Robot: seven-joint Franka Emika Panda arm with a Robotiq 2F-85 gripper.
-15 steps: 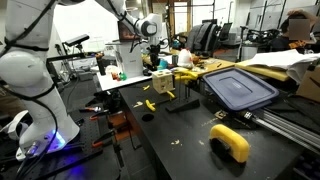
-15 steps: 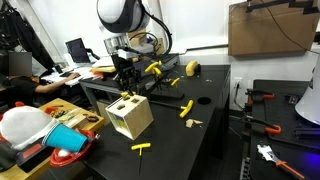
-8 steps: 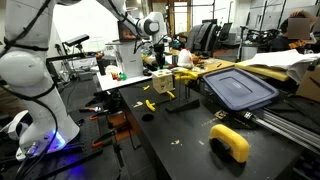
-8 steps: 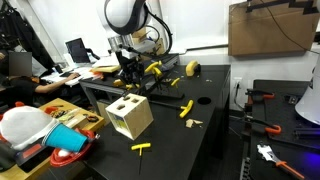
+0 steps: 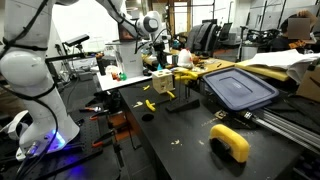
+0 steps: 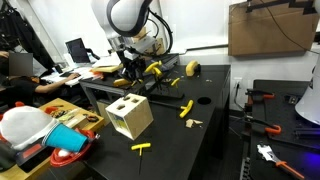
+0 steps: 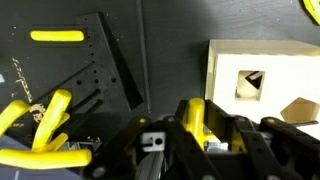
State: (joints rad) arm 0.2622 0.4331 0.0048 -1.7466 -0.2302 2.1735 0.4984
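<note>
Your gripper is clamped on a smooth, glossy yellow hex key handle. It is a narrow, round-ended bar, and its long axis runs lengthwise between the fingers, pointing out past their tips. It hangs over the matte black table, near the pale wooden box, a cube with shaped cut-outs. Another yellow bar lies flat, well apart.

**benchrat:** what colours are around the tool?

**pandafan:** tool's black, and the hex key handle in it is bright yellow. The box just beside it is plain pale tan wood with dark cutouts. Tabletop is black, with a yellow bar on the tool's other side.
</note>
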